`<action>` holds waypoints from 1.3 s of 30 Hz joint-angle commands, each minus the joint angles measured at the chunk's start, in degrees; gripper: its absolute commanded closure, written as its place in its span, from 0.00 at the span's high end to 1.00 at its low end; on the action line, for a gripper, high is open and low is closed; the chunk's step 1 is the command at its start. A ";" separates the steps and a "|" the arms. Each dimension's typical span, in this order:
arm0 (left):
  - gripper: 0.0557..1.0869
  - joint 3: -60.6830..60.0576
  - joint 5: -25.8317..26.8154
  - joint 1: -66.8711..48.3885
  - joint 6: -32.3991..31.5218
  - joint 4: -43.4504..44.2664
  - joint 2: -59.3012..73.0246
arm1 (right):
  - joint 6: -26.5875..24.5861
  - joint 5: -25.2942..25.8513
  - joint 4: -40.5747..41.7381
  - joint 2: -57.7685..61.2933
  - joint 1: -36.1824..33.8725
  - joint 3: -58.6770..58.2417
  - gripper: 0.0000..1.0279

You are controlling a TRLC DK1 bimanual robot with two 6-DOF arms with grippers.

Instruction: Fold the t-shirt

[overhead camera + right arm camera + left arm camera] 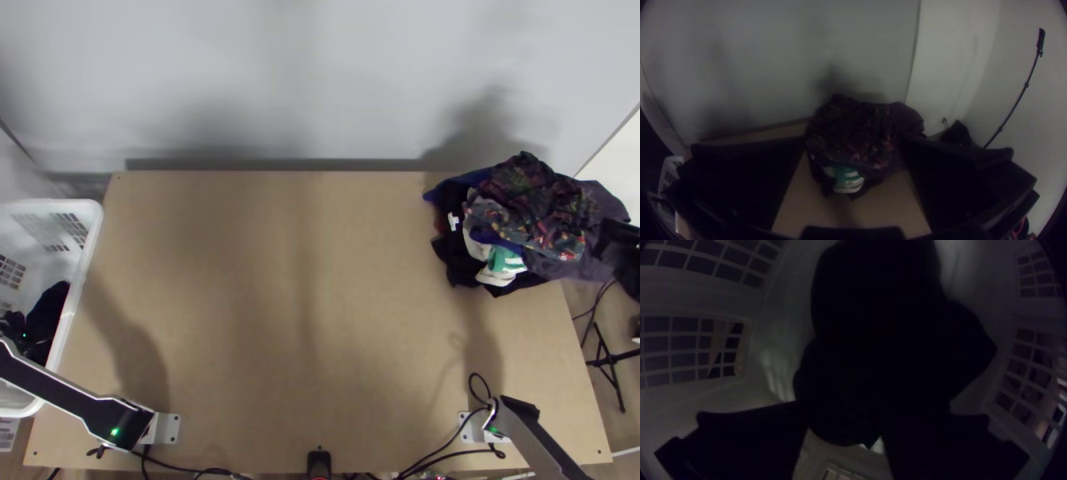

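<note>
Left wrist view: see bunched black cloth (889,338) in white plastic basket (693,298), ahead of left gripper (24,330), parted like right gripper (622,246).

Robot lab: arms (76,402), wooden table (240,280)

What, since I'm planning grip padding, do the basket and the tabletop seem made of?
The basket looks like moulded plastic: smooth white walls with a rounded rim and regular grid openings. The tabletop seems to be wood-based board, perhaps MDF: flat, matte, even tan, with no clear grain.
</note>
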 commanded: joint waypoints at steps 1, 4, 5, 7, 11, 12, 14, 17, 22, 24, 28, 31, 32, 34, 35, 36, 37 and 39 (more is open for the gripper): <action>0.16 0.36 -0.90 -0.82 -0.19 2.18 2.12 | 0.42 -0.13 0.04 0.26 0.60 0.64 0.95; 0.04 0.27 -0.46 -1.26 -0.01 1.83 3.00 | 0.33 -0.05 -0.05 0.26 0.69 0.64 0.95; 0.04 0.27 -0.20 -1.18 -0.10 1.83 3.09 | 0.42 -0.05 -0.05 0.26 0.69 0.64 0.96; 0.04 0.88 -0.11 -1.26 -0.19 1.75 3.97 | 0.33 -0.05 -0.05 0.26 0.60 0.81 0.96; 0.04 0.71 0.24 -1.09 -0.71 1.57 3.88 | 0.33 -0.05 -0.05 0.26 0.69 1.78 0.95; 0.04 0.62 1.12 -1.09 -1.51 0.95 2.91 | 0.33 -0.05 -0.05 0.43 0.69 2.05 0.96; 0.04 0.36 4.20 -0.82 -3.97 -1.24 -0.69 | 0.42 -0.05 -0.05 0.61 0.69 2.48 0.95; 0.04 0.09 10.61 -0.30 -7.83 -5.55 -8.60 | 0.77 -0.13 -0.05 0.70 0.69 2.48 0.95; 0.04 -0.08 21.51 -0.12 -11.96 -13.99 -21.26 | 1.91 -0.13 -0.23 0.70 0.78 1.78 0.96; 0.04 -0.08 25.99 -0.21 -13.99 -17.77 -26.01 | 2.44 -0.13 -0.23 0.70 0.87 1.69 0.95; 0.04 0.00 36.71 -1.79 -17.15 -25.50 -36.55 | 3.41 -0.13 -0.23 0.70 1.04 1.61 0.96; 0.04 0.00 42.87 -6.80 -17.59 -30.95 -45.08 | 4.20 -0.13 -0.14 0.70 1.04 0.90 0.96; 0.04 0.09 43.66 -9.35 -17.59 -32.36 -47.89 | 4.55 -0.13 -0.14 0.70 1.04 0.55 0.96; 0.04 0.18 44.98 -15.24 -17.59 -34.20 -53.34 | 5.25 -0.13 -0.14 0.61 1.04 -0.24 0.96; 0.04 0.44 45.06 -19.19 -18.12 -35.17 -56.06 | 5.43 -0.13 -0.23 0.43 1.13 -0.86 0.96; 0.04 0.53 45.33 -22.71 -18.38 -35.96 -58.09 | 5.43 -0.13 -0.23 0.26 1.13 -1.29 0.96; 0.04 0.44 45.77 -27.10 -18.29 -36.93 -60.28 | 5.34 -0.05 -0.23 0.08 1.13 -1.91 0.96; 0.04 0.18 45.77 -35.63 -18.73 -37.10 -63.62 | 5.34 -0.05 -0.23 -0.36 1.04 -3.14 0.96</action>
